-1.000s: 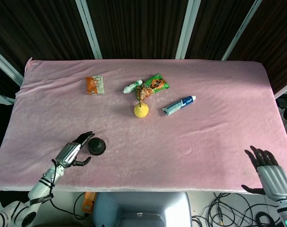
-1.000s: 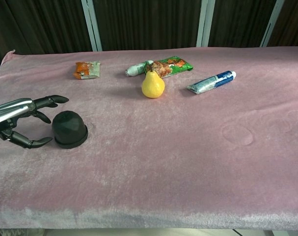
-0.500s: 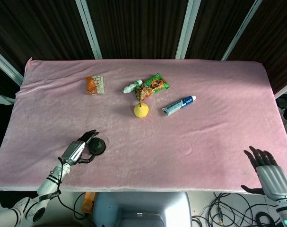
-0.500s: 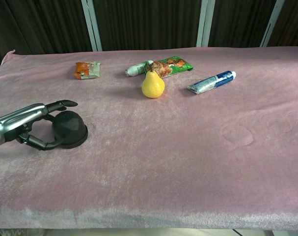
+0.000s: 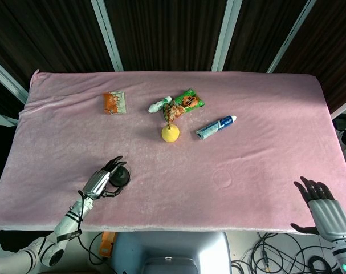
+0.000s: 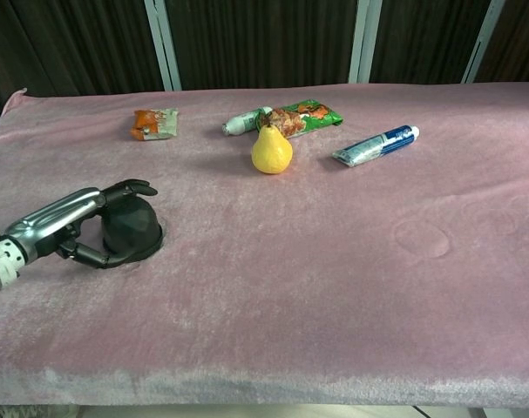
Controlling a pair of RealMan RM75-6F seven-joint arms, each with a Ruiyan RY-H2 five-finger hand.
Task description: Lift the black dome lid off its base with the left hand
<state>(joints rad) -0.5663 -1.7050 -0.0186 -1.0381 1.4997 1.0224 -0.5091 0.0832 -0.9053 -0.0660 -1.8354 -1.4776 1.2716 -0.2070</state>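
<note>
1. Fingers of the right hand are spread and hold nothing; it hangs off the near edge of the table, far to the right of the lid and well apart from everything on the cloth. The chest view does not show it.
2. Left hand reaches in from the near left and wraps the lid: its upper fingers curve over the dome's top and its thumb hooks around the near side, so the hand looks closed on the lid.
3. The lid is a black dome, and it sits near the front left of the table, on the pink cloth. It has not been lifted off its base, as no gap shows under it.
4. Farther back and to the right of the lid stands a yellow pear, upright, stem up.
5. Just behind the pear lies a green snack bag, with a small white tube touching the bag's left end.
6. Right of the pear lies a blue and white toothpaste tube, angled with its cap away from the pear.
7. An orange packet lies straight back from the lid, level with the green bag and well left of the pear.
</note>
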